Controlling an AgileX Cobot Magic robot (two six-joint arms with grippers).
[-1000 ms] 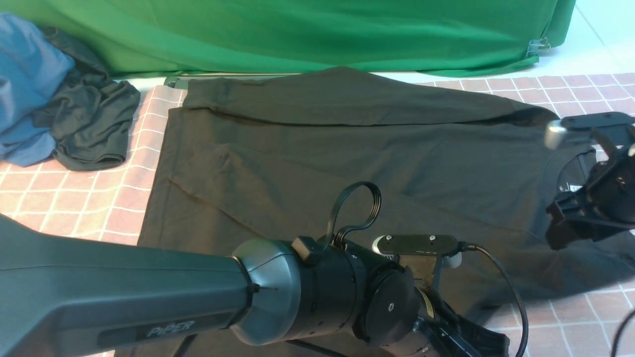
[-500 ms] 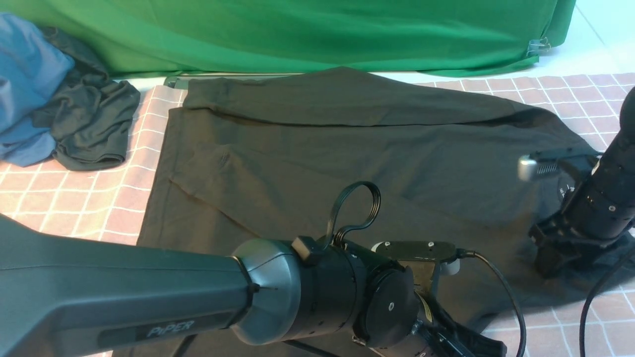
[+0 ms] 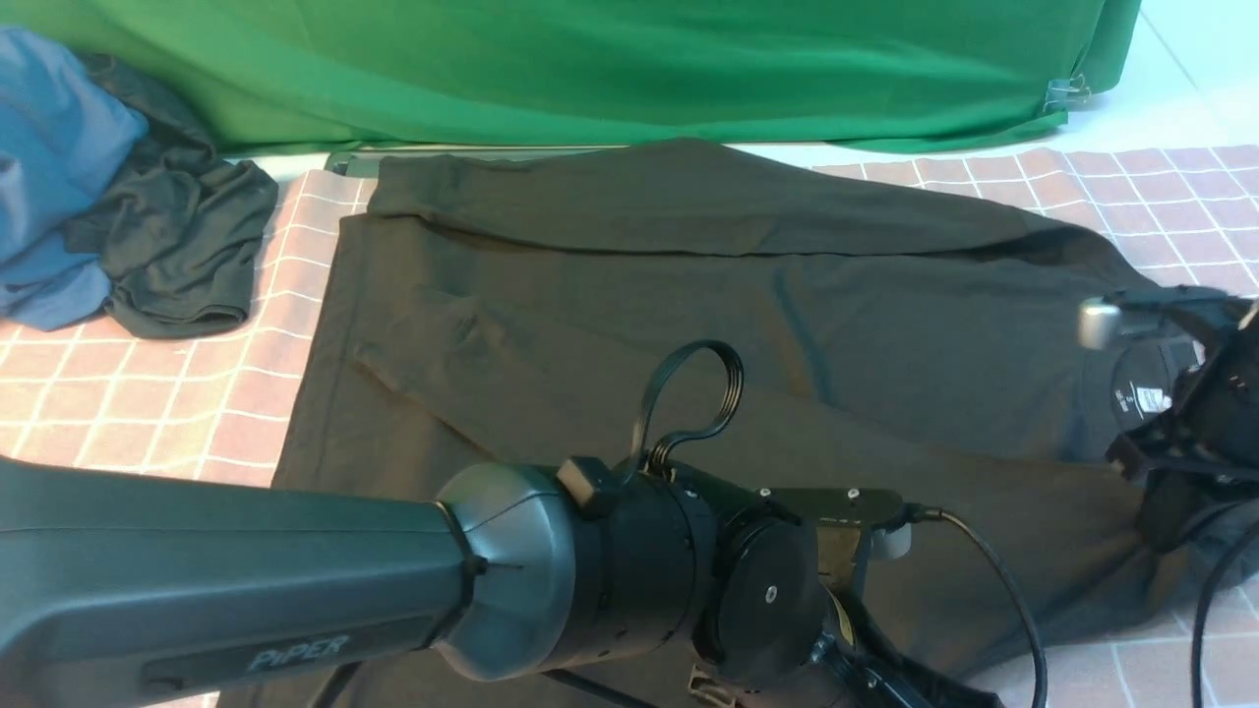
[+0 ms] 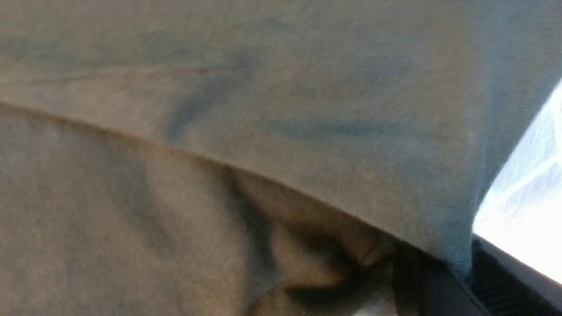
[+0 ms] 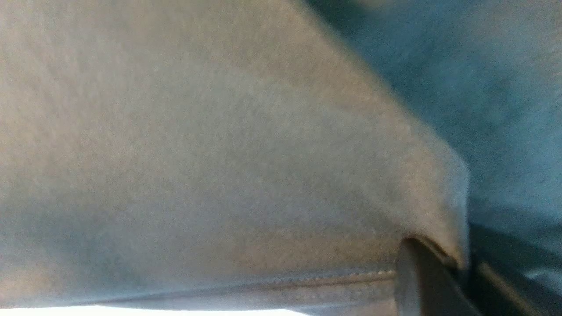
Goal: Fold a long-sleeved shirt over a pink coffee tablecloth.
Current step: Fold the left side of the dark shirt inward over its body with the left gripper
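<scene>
The long-sleeved shirt lies spread black across the pink coffee tablecloth, with its neck and white label at the right. My left gripper is shut on the shirt's near edge, and the fabric hangs pinched between its fingers. In the front view that gripper sits low at the bottom edge, mostly hidden behind the left wrist. My right gripper is by the neck on the near right. It is shut on a fold of shirt fabric beside a stitched seam.
A blue garment and a crumpled dark grey-green garment lie at the far left. A green cloth hangs along the back, held by a clip. Cables trail from both wrists.
My right gripper dipped onto the shirt by the neck, then closed on fabric. The left arm shifted slightly left. The shirt's folds have moved.
</scene>
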